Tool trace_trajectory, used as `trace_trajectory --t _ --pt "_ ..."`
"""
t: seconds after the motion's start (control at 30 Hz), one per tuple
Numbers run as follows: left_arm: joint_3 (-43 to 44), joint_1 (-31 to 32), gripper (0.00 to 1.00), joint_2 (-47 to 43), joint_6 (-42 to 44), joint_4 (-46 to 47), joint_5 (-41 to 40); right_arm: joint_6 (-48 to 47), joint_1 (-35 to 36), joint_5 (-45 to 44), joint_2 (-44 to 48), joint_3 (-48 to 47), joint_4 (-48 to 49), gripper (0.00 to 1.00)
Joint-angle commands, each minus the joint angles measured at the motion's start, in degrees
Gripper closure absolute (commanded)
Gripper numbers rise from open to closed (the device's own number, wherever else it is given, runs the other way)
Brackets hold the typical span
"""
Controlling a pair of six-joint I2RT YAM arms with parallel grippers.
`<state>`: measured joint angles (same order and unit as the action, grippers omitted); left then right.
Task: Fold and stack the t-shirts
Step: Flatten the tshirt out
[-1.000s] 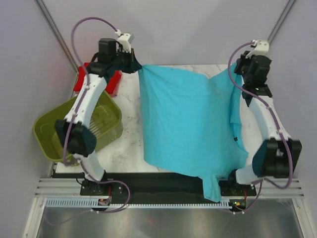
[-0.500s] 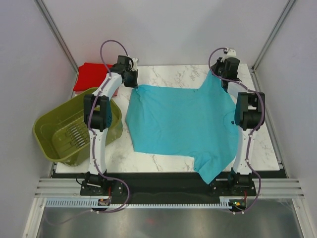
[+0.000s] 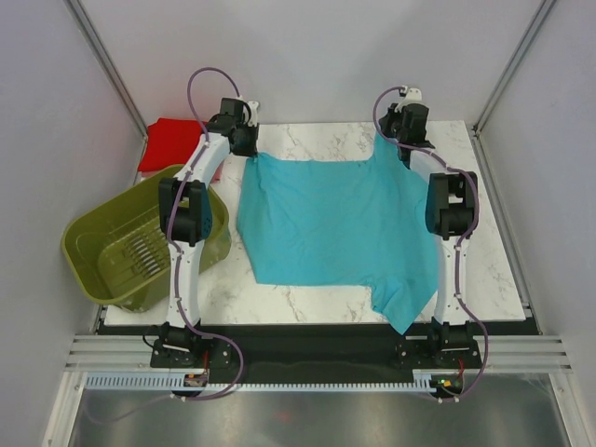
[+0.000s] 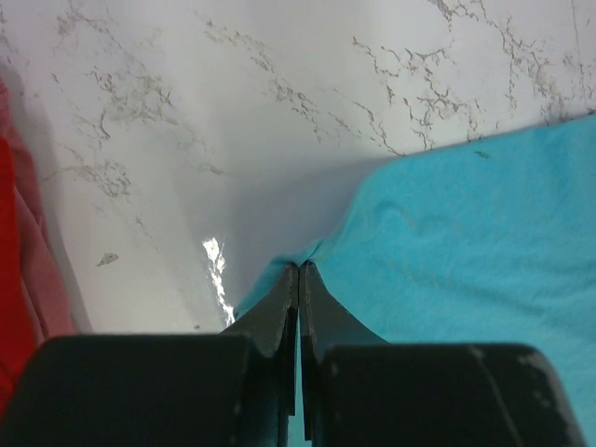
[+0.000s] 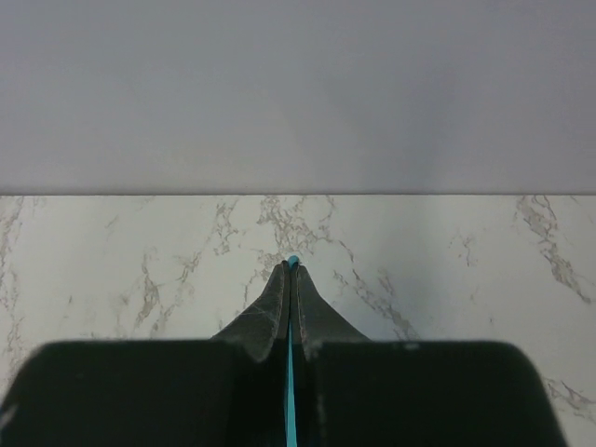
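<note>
Top view: turquoise t-shirt (image 3: 335, 219) lies spread flat across the middle of the marble table (image 3: 307, 296), far edge sagging slack between the two grippers. One sleeve at the near right runs past the table's near edge onto the black strip. Left gripper (image 3: 251, 149) sits at the shirt's far left corner, right gripper (image 3: 391, 137) at its far right corner, and both arms are stretched out towards the back of the table. Red t-shirt (image 3: 172, 140) is a flat bundle at the far left corner, apart from the turquoise one and just behind the olive basket (image 3: 102, 247). The basket hangs tilted off the table's left edge (slotted bottom visible).

Left wrist view: left gripper (image 4: 299, 270) has its fingers pressed together, pinching a corner of the turquoise t-shirt (image 4: 466, 242). The cloth fans out to the right from the tips, low over the table (image 4: 233, 112). Red t-shirt (image 4: 14, 279) shows at the left border, not touching the fingers.

Right wrist view: right gripper (image 5: 291, 268) is clamped too, with a thin turquoise sliver of the t-shirt (image 5: 291, 372) showing in the seam between the fingers and a tiny bit poking out at the tips. Bare table (image 5: 447, 251) lies beyond, then the plain grey wall (image 5: 298, 93). The rest of the shirt is hidden behind the gripper body here.
</note>
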<state>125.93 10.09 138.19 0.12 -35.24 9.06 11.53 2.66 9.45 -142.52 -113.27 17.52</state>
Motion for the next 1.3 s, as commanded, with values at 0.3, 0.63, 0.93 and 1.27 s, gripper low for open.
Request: trace_trajectory --t 0.3,0.63,0.93,1.27 --pt "8.88 -1.74 0.98 1.81 3.13 2.72 6.67 -2.48 -2.48 -5.40 1.19 -2.56 1.29 1.00" --pt "14.87 -1.65 0.98 6.91 3.66 4.22 5.09 -4.41 -2.48 -8.57 -1.71 -8.01 0.94 1.00" --pt "9.86 -1.83 0.98 4.63 9.81 4.22 2.72 -3.09 -4.06 -10.41 3.55 -0.83 2.43 1.00" --pt "5.83 -1.39 0.98 0.59 17.53 4.22 0.26 -2.74 -4.50 -13.40 14.27 13.85 5.07 1.00"
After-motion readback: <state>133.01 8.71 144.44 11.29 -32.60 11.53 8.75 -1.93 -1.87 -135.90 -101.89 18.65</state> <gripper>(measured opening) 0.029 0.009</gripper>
